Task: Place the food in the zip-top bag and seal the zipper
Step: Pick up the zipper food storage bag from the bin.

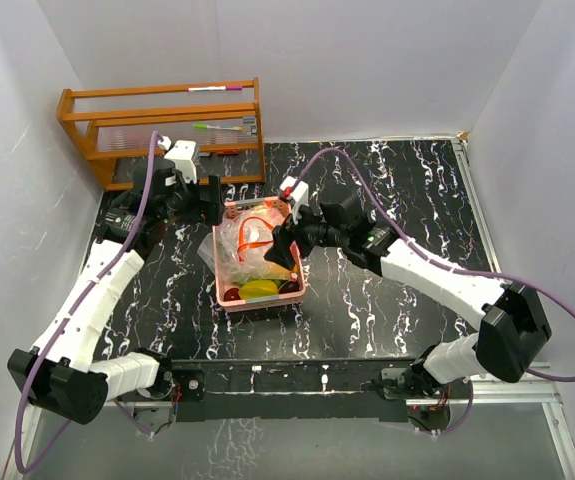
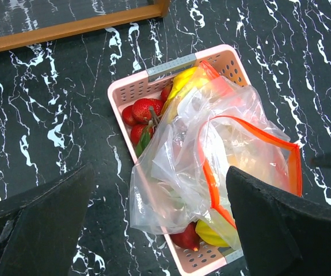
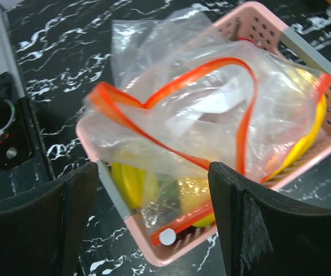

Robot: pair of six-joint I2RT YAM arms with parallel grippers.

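Both my claws hang wide open with nothing in them: left claw (image 1: 210,203) at the basket's (image 1: 267,303) 11 o'clock corner, right claw (image 1: 285,250) at its 3 o'clock side. The food (image 1: 257,290) lies in the basket under the crumpled bag (image 2: 211,149). In my left wrist view the strawberries (image 2: 144,109) sit at 10 o'clock and the banana (image 2: 187,80) at 12. Whether any piece is already inside the film I cannot tell.

I judge the bag nearly weightless, limp and slick, so bare film would slide through my pads. The orange zipper (image 3: 243,115) is the stiffer band, and there I would pinch, one claw per lip. The toys look light, hard and smooth, best taken across the narrow middle.

The marbled table (image 2: 50,115) looks glossy, so the basket may skid. A rack (image 1: 157,120) stands at 11 o'clock, and white walls (image 1: 367,60) close in on three sides.
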